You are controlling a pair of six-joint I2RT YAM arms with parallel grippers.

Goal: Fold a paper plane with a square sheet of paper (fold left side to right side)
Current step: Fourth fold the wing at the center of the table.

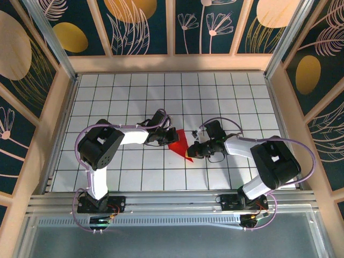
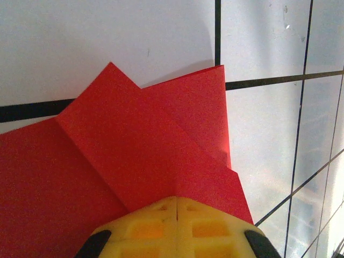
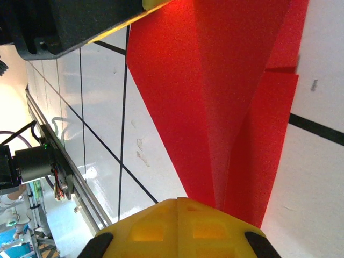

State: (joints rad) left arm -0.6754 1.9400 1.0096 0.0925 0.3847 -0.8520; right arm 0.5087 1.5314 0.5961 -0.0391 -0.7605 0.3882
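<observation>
With jaws closed, my left claw [image 2: 176, 204] and right claw [image 3: 177, 203] press down on the red paper [image 1: 180, 144], which lies near the middle of the gridded table [image 1: 134, 91]. I judge it best to pin with one tip and stroke the other along the fold, so the layers don't slip. The paper shows overlapping angled flaps tapering to a point.

The bench [image 1: 134, 91] is a white surface ruled into square tiles by thin black lines, with pale wooden rails along its left, right and far sides. A piece of red paper [image 1: 180, 144] lies on it near the middle, a little toward the near edge. It is folded into overlapping creased layers, narrows to a point, and crosses a grid line.
</observation>
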